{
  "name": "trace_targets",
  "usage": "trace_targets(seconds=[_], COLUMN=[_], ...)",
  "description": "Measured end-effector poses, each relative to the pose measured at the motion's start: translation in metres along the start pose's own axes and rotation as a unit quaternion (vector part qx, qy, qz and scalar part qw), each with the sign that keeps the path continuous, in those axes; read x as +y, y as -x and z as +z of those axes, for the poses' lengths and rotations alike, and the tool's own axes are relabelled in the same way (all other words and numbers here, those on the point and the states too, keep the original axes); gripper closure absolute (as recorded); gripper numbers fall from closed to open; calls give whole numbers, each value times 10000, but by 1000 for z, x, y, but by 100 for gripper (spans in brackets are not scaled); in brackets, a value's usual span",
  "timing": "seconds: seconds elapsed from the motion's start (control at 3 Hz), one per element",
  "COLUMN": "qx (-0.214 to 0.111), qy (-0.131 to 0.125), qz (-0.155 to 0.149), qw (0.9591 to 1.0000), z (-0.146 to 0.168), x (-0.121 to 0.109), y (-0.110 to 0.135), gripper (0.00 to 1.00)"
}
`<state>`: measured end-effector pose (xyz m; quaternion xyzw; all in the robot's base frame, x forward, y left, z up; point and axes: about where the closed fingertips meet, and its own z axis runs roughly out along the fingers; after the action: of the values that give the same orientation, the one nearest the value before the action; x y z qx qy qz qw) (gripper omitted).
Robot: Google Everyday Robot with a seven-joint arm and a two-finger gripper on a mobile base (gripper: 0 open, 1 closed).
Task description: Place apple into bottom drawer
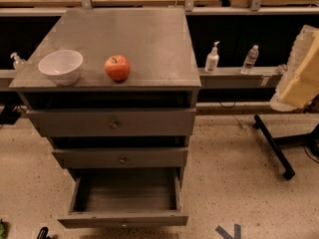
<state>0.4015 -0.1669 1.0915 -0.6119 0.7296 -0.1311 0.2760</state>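
Pump bottle, far left (17, 60): mostly hidden behind the cabinet's corner; only the top shows.
Bowl (61, 66): white, upright on the left front of the cabinet top (149, 34); its outer wall and part of its inside show.
Apple (117, 67): on the cabinet top near the front edge, just right of the bowl and not touching it, stem up. It is outside every drawer.
Top drawer (112, 122): grey front with a small knob, a dark gap above it; its inside is out of sight.
Middle drawer (121, 158): the same, inside out of sight.
Bottom drawer (124, 195): pulled well out toward the bottom of the frame; only its bare grey floor and walls show.
Ledge right of the cabinet (234, 74): holds a white pump bottle (212, 59) and a clear water bottle (250, 59), standing apart.
Gripper (299, 68): a pale yellow and white shape at the right edge, well above the cabinet top and well away from the apple; cut off by the frame, and I cannot tell whether it is open or closed.
Black stand (274, 148): legs on the floor at lower right, partly cut off.
Floor mark (229, 230): blue, cut by the bottom edge.
Writing: the bottle labels cannot be read.
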Motion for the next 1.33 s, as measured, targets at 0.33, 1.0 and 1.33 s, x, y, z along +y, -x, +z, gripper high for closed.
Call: trace_targets(seconds=[0.33, 1.0, 1.33], qx=[0, -835, -1015], qy=[0, 357, 493], qz=[0, -475, -705], qw=[10000, 9947, 9911], z=[0, 55, 71], x=[0, -30, -29], y=[0, 76, 108], gripper=[0, 0, 0])
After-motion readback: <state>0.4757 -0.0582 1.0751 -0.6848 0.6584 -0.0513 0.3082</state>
